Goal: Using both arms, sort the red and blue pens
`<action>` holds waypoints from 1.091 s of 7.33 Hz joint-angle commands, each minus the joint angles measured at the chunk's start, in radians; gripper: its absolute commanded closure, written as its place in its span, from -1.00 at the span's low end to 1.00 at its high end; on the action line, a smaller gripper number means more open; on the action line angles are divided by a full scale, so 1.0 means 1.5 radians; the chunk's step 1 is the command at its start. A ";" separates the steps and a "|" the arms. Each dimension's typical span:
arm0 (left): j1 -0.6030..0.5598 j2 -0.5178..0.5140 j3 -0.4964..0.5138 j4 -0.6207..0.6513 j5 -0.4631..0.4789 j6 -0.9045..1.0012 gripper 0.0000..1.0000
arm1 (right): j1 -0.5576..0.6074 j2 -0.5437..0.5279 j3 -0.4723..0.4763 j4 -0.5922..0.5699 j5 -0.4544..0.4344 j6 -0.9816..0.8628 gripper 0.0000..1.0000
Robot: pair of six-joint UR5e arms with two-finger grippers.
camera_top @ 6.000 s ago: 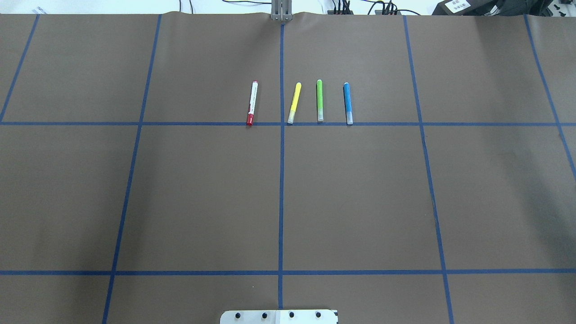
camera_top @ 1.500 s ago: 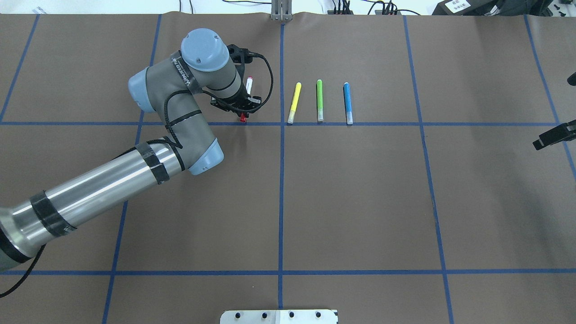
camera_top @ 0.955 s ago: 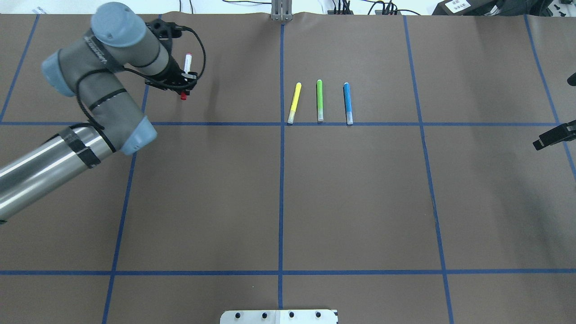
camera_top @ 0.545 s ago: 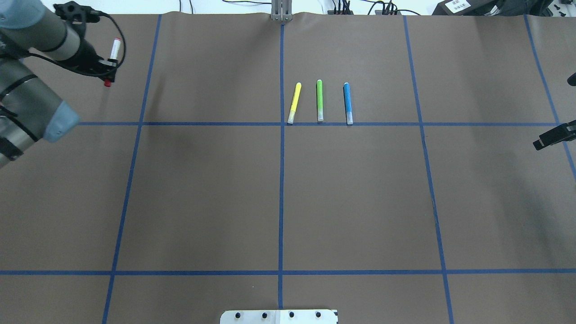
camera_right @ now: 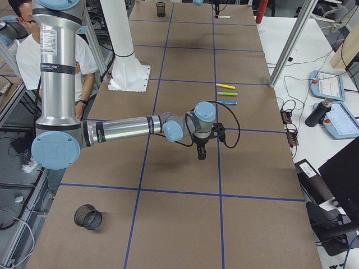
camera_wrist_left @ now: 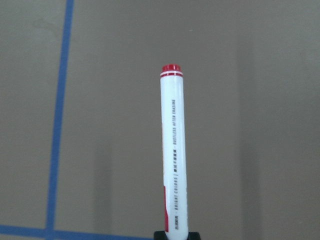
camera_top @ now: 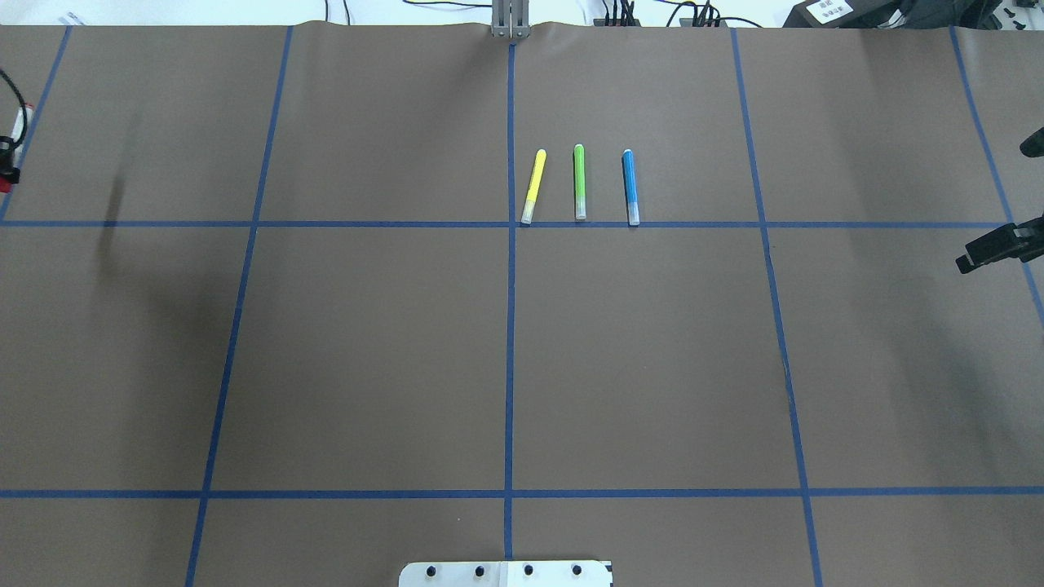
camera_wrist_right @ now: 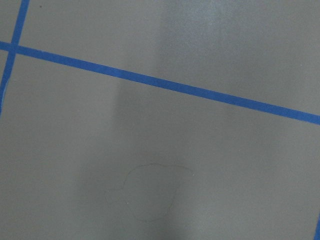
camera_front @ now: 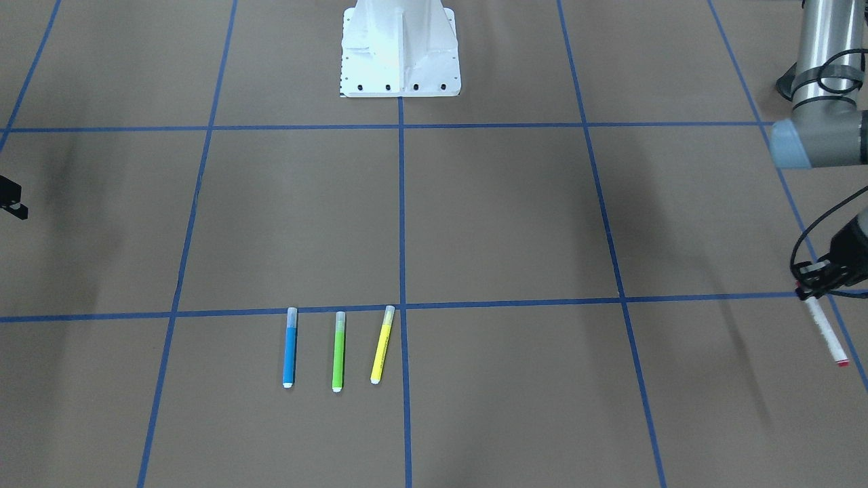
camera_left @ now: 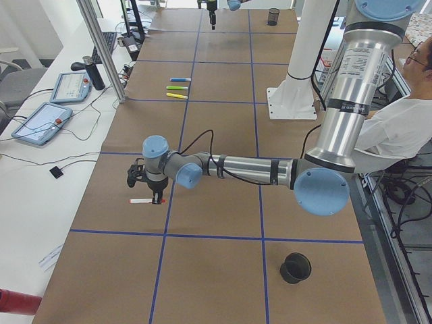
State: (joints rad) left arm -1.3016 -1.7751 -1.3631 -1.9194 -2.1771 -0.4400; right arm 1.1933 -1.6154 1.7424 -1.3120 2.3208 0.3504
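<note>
White-barrelled red marker (camera_front: 826, 333) is clamped in the left hand (camera_front: 807, 293), projecting toward 5 o'clock in the front-facing view, above the brown worktop (camera_front: 508, 217).

Table (camera_top: 367, 350) cover brown, w/ grid of blue tape lines (camera_top: 509, 350). Red marker (camera_wrist_left: 173, 150): white barrel w/ black print, red at both ends, thin white ring on far end. Blue highlighter (camera_top: 630, 183): blue body, clear cap, white end. Green highlighter (camera_top: 579, 181) & yellow highlighter (camera_top: 533, 183): clear caps too. Left arm (camera_left: 250, 169): silver tube w/ black bands, grey joints, lt-blue caps; right arm (camera_right: 123, 128) same. Left gripper (camera_front: 812, 285) & right gripper (camera_right: 201, 151) black. Robot base (camera_front: 400, 54) white. Mesh cup (camera_right: 90, 217) black
</note>
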 commanded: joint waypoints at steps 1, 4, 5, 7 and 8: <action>-0.082 0.022 0.003 0.143 -0.005 0.181 1.00 | -0.016 0.018 -0.001 0.000 -0.004 0.046 -1.00; -0.182 0.033 0.000 0.393 -0.006 0.356 1.00 | -0.050 0.045 0.004 0.000 -0.006 0.159 -1.00; -0.211 0.033 -0.001 0.484 -0.007 0.409 1.00 | -0.058 0.045 0.003 0.000 -0.006 0.165 -1.00; -0.265 0.032 -0.031 0.676 -0.007 0.446 1.00 | -0.082 0.047 0.004 0.000 -0.007 0.200 -1.00; -0.296 0.033 -0.039 0.757 -0.007 0.448 1.00 | -0.083 0.048 0.006 0.000 -0.015 0.200 -1.00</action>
State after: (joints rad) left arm -1.6901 -1.7272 -1.4015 -0.9414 -2.1874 0.2169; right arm 1.0789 -1.5453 1.7495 -1.3116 2.3077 0.6384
